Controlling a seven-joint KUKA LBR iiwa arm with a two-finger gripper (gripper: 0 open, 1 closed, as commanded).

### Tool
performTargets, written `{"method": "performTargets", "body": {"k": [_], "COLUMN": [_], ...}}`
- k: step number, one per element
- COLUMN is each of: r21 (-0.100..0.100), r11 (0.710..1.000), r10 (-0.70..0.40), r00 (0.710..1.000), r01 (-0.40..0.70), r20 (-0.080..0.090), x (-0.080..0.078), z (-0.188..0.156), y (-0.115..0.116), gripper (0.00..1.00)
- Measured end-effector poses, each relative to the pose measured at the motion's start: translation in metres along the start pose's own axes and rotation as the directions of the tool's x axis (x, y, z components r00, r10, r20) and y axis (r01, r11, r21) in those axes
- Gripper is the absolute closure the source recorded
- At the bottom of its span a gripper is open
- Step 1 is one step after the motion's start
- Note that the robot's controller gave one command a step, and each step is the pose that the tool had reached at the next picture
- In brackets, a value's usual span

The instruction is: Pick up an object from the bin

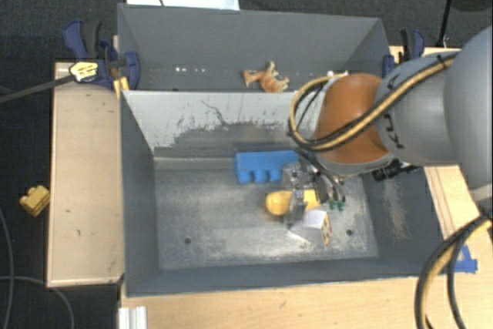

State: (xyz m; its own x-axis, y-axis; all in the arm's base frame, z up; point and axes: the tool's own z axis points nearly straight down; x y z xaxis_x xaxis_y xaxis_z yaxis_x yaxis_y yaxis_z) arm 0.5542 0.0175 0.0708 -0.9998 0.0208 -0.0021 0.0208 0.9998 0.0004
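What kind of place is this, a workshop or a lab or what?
Probably a robotics lab's bin-picking test station: a cabled robot arm's gripper hangs in a grey metal bin of loose things, such as a blue toothed block and a yellow lump.

The grey metal bin (200, 231) carries on its floor a blue notched block (264, 166) toward the back, a yellow rounded piece (278, 203) just in front, a small white-and-tan item (312, 226) beside that, and a tan figure (266, 78) on its back wall.

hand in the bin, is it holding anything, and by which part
Cannot be told. The hand is down by a yellow lump and a white box, just below the blue block; no hold on either shows.
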Motion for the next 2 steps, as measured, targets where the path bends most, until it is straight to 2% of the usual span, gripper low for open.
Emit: {"method": "performTargets", "body": {"k": [2], "r21": [0.000], "r11": [1.000], "r10": [-0.001], "r00": [1.000], "r01": [0.001], "r20": [0.001], "x": [-0.0002], "z": [-0.0056], "y": [0.0000], "gripper": [1.00]}}
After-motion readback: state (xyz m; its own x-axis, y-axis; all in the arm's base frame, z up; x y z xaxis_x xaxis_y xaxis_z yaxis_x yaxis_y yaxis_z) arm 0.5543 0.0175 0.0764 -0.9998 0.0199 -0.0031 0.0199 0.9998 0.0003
